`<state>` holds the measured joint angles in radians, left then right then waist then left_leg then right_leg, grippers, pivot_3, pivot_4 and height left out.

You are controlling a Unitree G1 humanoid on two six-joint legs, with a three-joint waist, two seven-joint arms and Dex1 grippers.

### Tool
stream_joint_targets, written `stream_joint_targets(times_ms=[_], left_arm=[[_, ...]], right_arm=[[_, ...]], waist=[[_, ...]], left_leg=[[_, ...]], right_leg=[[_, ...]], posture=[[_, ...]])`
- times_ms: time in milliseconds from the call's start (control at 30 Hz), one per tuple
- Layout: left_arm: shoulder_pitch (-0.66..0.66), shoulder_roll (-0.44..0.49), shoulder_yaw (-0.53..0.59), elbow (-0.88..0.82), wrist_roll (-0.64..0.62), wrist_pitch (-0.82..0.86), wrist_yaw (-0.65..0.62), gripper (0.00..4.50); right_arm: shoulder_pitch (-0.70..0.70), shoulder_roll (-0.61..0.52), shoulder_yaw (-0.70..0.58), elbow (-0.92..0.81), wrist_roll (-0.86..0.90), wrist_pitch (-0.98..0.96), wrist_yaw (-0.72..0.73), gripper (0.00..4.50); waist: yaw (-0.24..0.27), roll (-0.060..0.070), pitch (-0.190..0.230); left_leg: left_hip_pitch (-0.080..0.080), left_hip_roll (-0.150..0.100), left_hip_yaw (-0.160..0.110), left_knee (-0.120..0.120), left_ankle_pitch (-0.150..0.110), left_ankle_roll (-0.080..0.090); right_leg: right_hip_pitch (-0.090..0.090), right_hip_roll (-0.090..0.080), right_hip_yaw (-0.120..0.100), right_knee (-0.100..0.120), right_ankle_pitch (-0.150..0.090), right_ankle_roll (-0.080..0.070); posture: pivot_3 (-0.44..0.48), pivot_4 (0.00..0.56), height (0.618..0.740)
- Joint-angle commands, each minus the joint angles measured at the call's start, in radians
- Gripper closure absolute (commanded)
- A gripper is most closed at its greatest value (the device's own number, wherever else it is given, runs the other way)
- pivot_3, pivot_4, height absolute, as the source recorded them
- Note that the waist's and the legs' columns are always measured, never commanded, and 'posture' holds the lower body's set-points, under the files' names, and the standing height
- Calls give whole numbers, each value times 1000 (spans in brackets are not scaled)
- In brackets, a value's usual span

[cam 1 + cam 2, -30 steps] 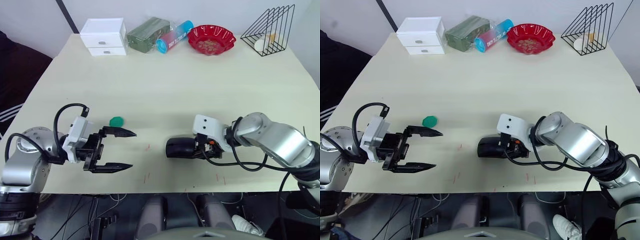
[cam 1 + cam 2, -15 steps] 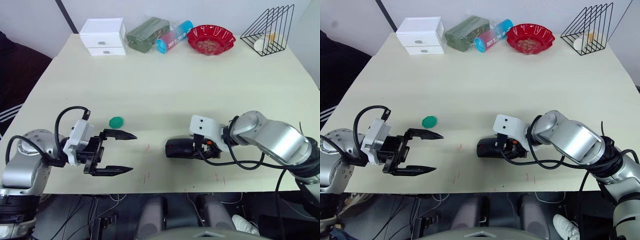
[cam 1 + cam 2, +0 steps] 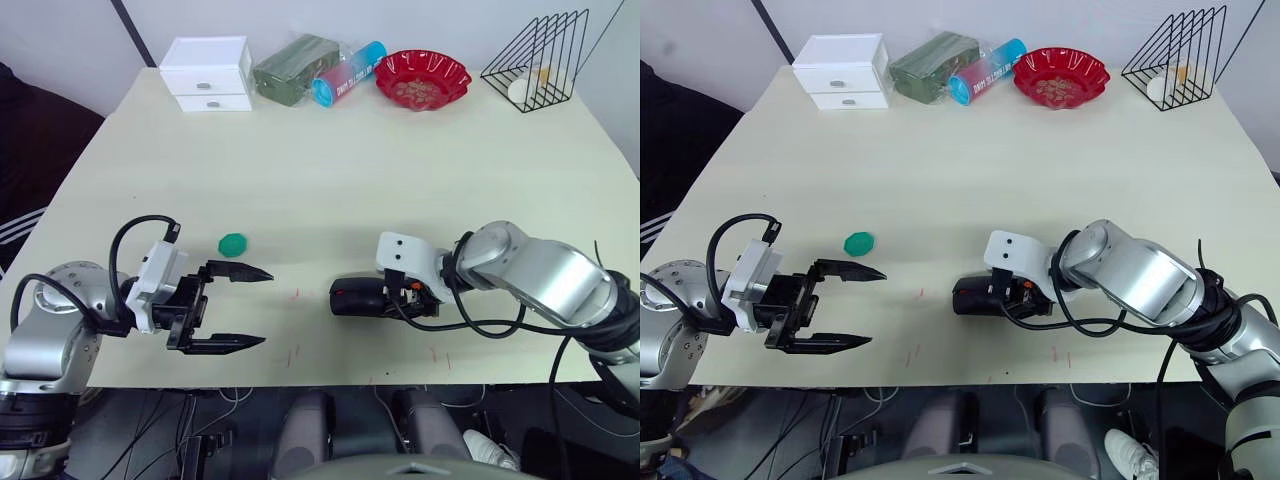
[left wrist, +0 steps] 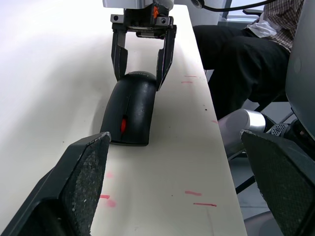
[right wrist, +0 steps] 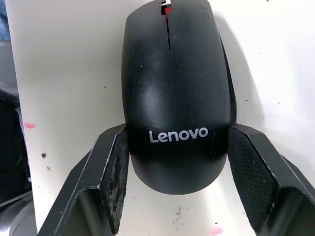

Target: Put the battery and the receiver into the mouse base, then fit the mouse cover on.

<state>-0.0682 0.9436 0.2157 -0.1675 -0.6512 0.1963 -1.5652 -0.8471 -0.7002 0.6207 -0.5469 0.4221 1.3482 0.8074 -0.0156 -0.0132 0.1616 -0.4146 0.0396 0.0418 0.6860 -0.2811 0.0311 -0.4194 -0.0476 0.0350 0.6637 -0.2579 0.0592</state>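
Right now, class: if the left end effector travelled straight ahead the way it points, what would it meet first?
Probably the mouse, held in the right end effector; the left end effector points across bare table toward it.

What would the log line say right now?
left hand: open, apart from mouse | right hand: shut on mouse | mouse: on table

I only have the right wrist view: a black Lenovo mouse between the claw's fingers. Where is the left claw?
Observer: The left claw is open, apart from the mouse, off to its left near the table edge closest to the robot.
Operator: Anything near it?
Observer: A small green object lies on the table a little farther from the robot than the left claw.
Operator: Is the mouse lifted?
Observer: No. The left wrist view shows it lying flat on the table, with the right claw clamping its rear end.
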Motion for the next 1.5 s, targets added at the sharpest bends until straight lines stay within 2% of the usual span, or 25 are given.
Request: stream_joint_targets(times_ms=[33,1000,1133,1167,1500], left_arm=[[7,0,17,-27,-11,-21,-17,0],[29,1,26,-22,-13,-42,-17,0],[25,2,24,-18,-12,-42,-18,0],[24,2,24,-17,-11,-42,-18,0],[15,-2,19,-10,-7,-46,-17,0]], right_arm=[[-8,-4,12,-6,1,-4,-2,1736],[-5,-17,42,31,-28,-63,12,1736],[-5,-19,45,32,-33,-75,16,291],[-4,-19,44,33,-35,-76,15,124],[-6,-21,40,30,-34,-81,21,124]], waist=[[0,0,0],[0,0,0],[0,0,0],[0,0,0],[0,0,0]], left_leg=[[0,0,0,0,0,0],[0,0,0,0,0,0],[0,0,0,0,0,0],[0,0,0,0,0,0],[0,0,0,0,0,0]], right_leg=[[0,0,0,0,0,0],[0,0,0,0,0,0],[0,0,0,0,0,0],[0,0,0,0,0,0],[0,0,0,0,0,0]], posture=[[0,150,740],[0,150,740],[0,150,740],[0,150,740],[0,150,740]])
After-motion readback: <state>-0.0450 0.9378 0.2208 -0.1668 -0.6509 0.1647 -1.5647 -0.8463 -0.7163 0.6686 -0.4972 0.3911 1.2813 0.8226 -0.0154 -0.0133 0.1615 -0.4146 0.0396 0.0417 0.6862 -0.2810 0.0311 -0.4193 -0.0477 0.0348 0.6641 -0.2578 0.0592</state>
